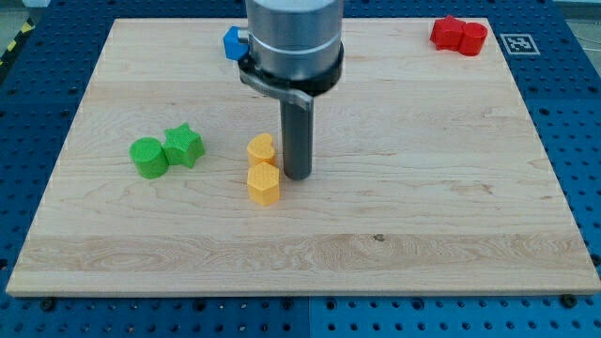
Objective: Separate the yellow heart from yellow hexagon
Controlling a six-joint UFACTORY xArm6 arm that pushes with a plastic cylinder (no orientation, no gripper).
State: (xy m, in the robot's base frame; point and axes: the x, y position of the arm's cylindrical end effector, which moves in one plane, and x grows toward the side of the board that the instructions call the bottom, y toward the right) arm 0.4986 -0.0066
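The yellow heart [261,149] lies near the middle of the wooden board [451,188], directly above the yellow hexagon [264,184] in the view. The two yellow blocks touch or nearly touch. My tip [297,175] stands just to the view's right of them, level with the seam between the two, close to both; I cannot tell if it touches them.
A green cylinder [148,157] and a green star [184,145] sit together at the view's left. A blue block [233,42] shows at the top, partly hidden by the arm. Two red blocks [458,35] sit at the top right corner.
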